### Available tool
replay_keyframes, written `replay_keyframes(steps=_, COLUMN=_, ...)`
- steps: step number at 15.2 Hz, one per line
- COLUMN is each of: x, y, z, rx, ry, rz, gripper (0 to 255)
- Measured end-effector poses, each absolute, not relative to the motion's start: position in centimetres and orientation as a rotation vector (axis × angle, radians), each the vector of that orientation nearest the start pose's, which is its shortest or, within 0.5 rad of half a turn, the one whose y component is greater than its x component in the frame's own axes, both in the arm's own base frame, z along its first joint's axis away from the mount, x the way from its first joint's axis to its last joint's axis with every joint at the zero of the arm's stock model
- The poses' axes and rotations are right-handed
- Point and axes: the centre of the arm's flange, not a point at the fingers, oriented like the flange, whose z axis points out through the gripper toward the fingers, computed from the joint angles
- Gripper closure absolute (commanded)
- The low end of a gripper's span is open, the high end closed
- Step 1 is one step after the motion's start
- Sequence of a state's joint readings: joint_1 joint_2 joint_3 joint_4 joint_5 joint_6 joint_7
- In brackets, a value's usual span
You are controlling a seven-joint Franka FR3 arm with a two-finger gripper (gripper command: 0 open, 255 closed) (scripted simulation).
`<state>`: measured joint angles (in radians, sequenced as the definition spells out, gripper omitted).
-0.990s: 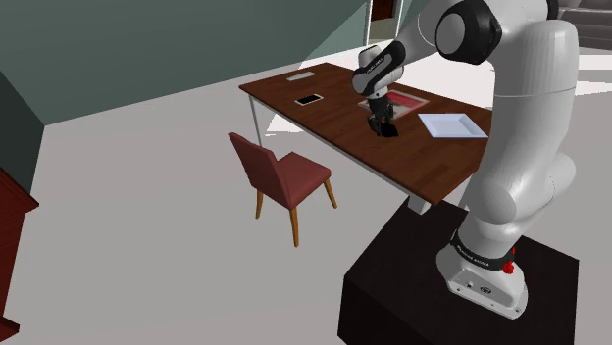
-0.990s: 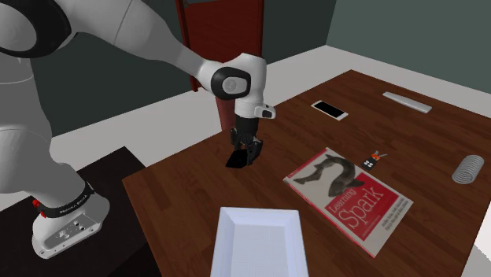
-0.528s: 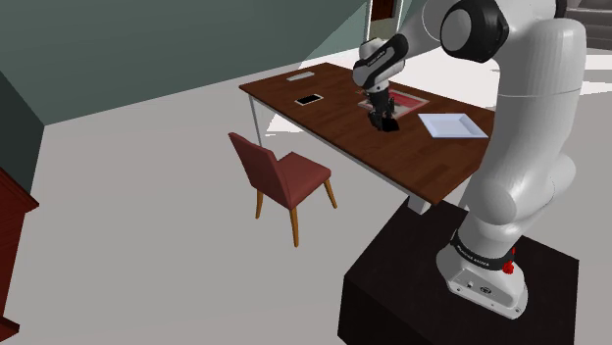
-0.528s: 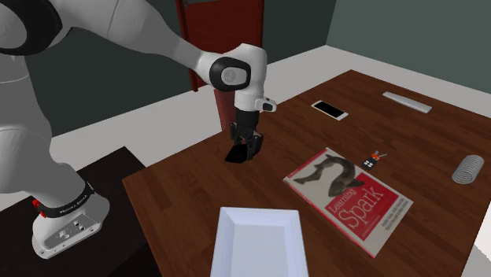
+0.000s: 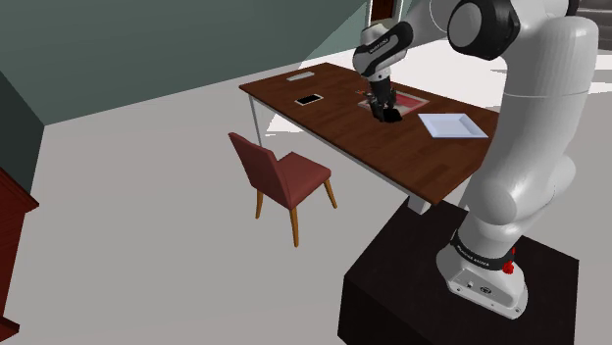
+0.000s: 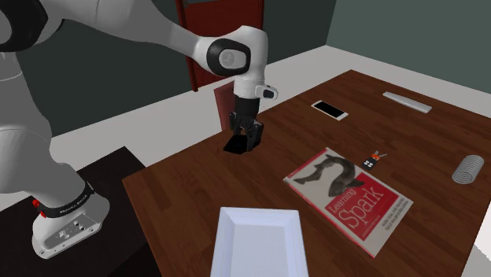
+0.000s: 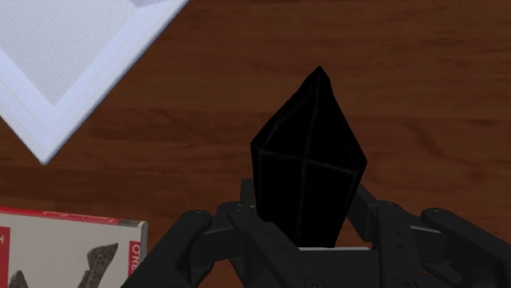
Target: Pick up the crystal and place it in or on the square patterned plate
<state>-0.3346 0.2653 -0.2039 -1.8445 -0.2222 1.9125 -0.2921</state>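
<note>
Firmly gripped: black crystal [image 7: 307,155] above the table [image 6: 409,134]

The black crystal is clamped between the gripper's [image 7: 307,214] two fingers, over brown wood, apart from the white square plate [image 6: 260,212], which lies near a book [image 6: 350,197].

Red-white book [image 6: 348,191], phone [image 6: 330,110] on brown table [image 6: 425,149]; red chair [image 5: 280,176] beside.

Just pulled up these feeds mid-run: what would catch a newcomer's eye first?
The black faceted crystal, clasped between the black fingers over the brown wooden table. Next, the empty white square plate at the table's near edge in the second exterior view. Beside it lies the red-and-white "Learning Spark" book.
</note>
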Motion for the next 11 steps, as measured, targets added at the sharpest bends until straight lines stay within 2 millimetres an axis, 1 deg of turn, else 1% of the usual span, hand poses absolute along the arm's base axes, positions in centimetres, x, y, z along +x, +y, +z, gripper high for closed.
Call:
replay_keyframes(steps=4, x=51.1, y=-31.7, z=39.2, rx=-3.255, ry=0.244, rz=0.46, gripper=255)
replay_keyframes(steps=5, x=50.7, y=-32.1, z=39.4, rx=-3.255, ry=0.243, rz=0.46, gripper=255)
replay_keyframes(steps=7, x=49.4, y=-33.8, z=39.5, rx=-3.255, ry=0.244, rz=0.46, gripper=255)
replay_keyframes(steps=8, x=48.4, y=-34.5, z=39.5, rx=-3.255, ry=0.245, rz=0.461, gripper=255)
replay_keyframes(steps=10, x=46.8, y=-36.5, z=39.2, rx=-3.255, ry=0.244, rz=0.461, gripper=255)
replay_keyframes(steps=11, x=45.8, y=-37.5, z=39.4, rx=-3.255, ry=0.245, rz=0.461, gripper=255)
